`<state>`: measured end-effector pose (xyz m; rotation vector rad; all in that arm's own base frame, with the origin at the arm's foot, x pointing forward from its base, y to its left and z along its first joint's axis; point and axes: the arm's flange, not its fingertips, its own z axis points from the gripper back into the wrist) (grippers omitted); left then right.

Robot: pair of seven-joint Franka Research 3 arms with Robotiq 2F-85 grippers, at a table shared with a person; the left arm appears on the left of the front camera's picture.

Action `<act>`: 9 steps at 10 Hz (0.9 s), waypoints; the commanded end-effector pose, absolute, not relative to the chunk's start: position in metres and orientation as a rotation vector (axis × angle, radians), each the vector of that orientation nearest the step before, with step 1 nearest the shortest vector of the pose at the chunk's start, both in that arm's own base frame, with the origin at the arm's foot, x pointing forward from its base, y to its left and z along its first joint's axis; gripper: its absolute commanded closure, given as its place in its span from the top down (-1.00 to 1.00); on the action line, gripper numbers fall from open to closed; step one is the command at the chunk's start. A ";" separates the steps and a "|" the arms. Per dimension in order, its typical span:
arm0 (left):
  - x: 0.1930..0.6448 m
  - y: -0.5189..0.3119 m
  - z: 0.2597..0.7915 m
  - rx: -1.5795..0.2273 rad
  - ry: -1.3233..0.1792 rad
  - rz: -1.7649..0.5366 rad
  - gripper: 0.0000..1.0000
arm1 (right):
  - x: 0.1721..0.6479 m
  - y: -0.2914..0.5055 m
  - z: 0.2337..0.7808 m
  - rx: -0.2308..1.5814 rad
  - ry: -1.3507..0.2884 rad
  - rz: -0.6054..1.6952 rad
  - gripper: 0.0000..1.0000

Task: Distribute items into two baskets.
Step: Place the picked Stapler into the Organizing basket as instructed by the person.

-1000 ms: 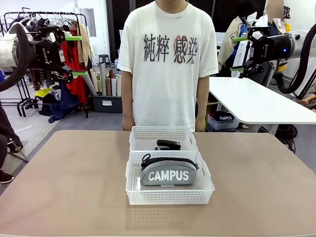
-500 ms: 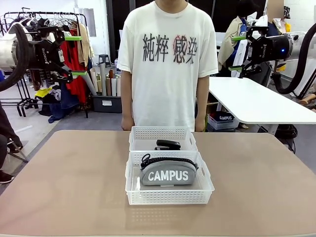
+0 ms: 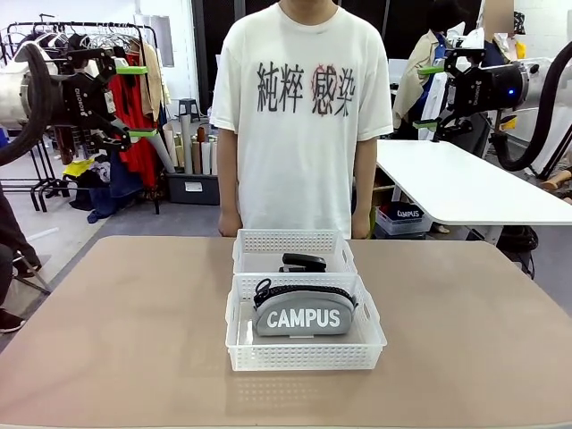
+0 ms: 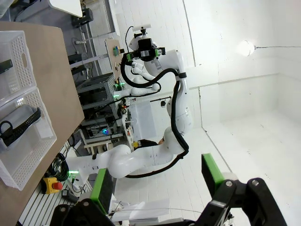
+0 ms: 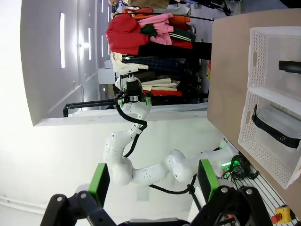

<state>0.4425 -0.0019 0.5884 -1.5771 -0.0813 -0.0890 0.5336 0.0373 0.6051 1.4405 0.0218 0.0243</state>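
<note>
Bench (image 3: pixel 134 340) mid-frame: near basket (image 3: pixel 304 353) holds the CAMPUS pouch (image 3: pixel 304 313), far basket (image 3: pixel 290 241) the stapler (image 3: pixel 304 262). Left claw (image 3: pixel 132 100) upper left, right claw (image 3: pixel 433 96) upper right, both wide, empty. Wrist views show each opposite arm.

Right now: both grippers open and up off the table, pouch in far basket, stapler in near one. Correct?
Swapped. The front view shows the pouch in the near basket and the stapler in the far basket. Left gripper and right gripper are open and raised.
</note>
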 end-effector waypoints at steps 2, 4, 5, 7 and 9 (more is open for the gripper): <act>0.442 -0.002 0.590 -1.582 -0.080 -0.094 1.00 | 0.532 0.037 0.607 1.433 0.017 0.027 1.00; 0.442 -0.002 0.590 -1.582 -0.080 -0.094 1.00 | 0.532 0.037 0.607 1.433 0.017 0.027 1.00; 0.442 -0.002 0.590 -1.582 -0.080 -0.094 1.00 | 0.532 0.037 0.607 1.433 0.017 0.027 1.00; 0.442 -0.002 0.590 -1.582 -0.080 -0.094 1.00 | 0.532 0.037 0.607 1.433 0.017 0.027 1.00; 0.442 -0.002 0.590 -1.582 -0.080 -0.094 1.00 | 0.532 0.037 0.607 1.433 0.017 0.027 1.00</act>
